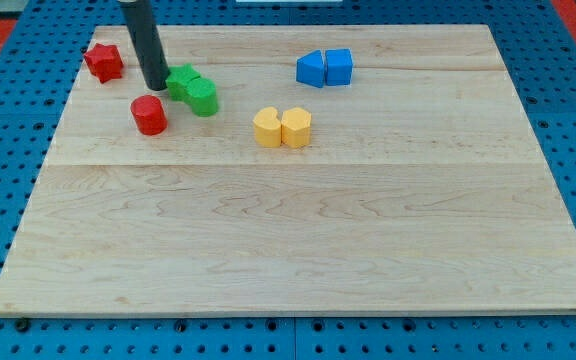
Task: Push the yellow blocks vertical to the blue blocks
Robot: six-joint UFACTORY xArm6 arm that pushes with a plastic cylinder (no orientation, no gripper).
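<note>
- My tip rests on the worktop in the view's upper left, touching or just beside the green blocks at its 3 o'clock, with a red cylinder just below it at 6 o'clock and a red star at about 10 o'clock.
- The end effector is a bare rod: nothing to clench or release, and it grasps nothing.
- The yellow blocks, a touching pair, lie well apart from my tip, at roughly 4 o'clock.
- The blue blocks, also a touching pair, sit at about 1 o'clock from the yellows.
- The pair's long axis runs 9-to-3.
- I judge the yellows need a short shove toward 3 o'clock, so I must first round them to their 9 o'clock side.
</note>
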